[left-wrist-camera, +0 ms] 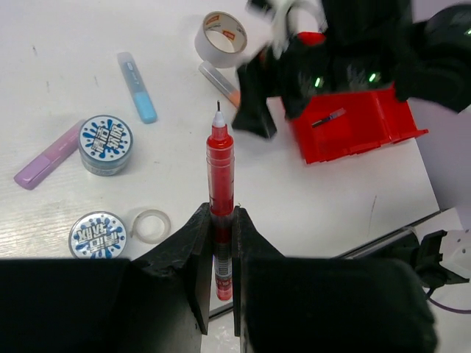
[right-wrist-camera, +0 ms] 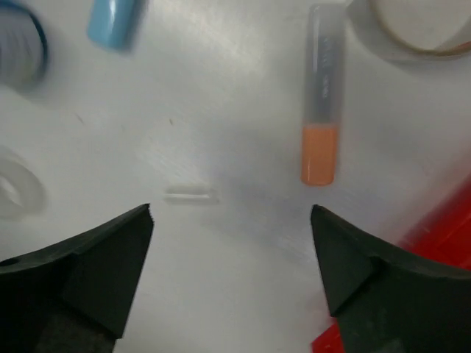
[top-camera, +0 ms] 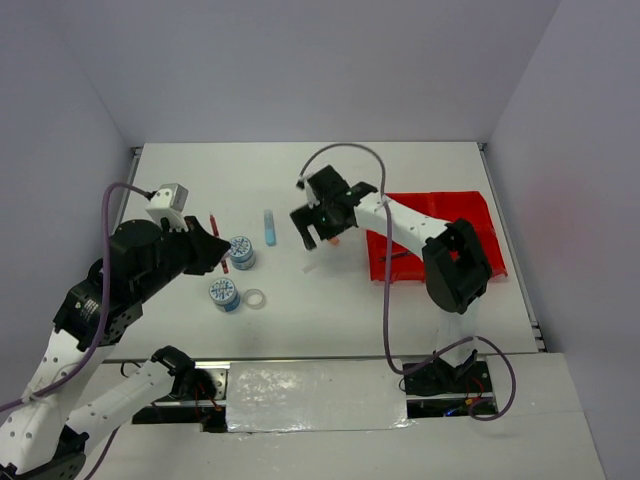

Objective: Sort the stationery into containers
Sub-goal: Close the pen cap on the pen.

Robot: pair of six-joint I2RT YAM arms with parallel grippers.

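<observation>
My left gripper (left-wrist-camera: 221,220) is shut on a thin red pen (left-wrist-camera: 220,169), held tip forward above the table; from above, the pen (top-camera: 214,222) pokes out past the gripper (top-camera: 215,252). My right gripper (right-wrist-camera: 232,220) stands open and empty over bare table, left of the red bin (top-camera: 470,215). An orange marker (right-wrist-camera: 321,132) and a grey tape roll (left-wrist-camera: 221,37) lie just ahead of it. Two round tubs with patterned lids, a clear ring (top-camera: 255,298), a light-blue marker (top-camera: 270,227) and a lilac marker (left-wrist-camera: 48,158) lie on the table. A thin dark pen (left-wrist-camera: 327,118) lies in the bin.
A small clear piece (right-wrist-camera: 190,195) lies on the table between the right gripper's fingers and the markers. White walls close in the table on three sides. The right arm's elbow (top-camera: 455,265) hangs over the bin.
</observation>
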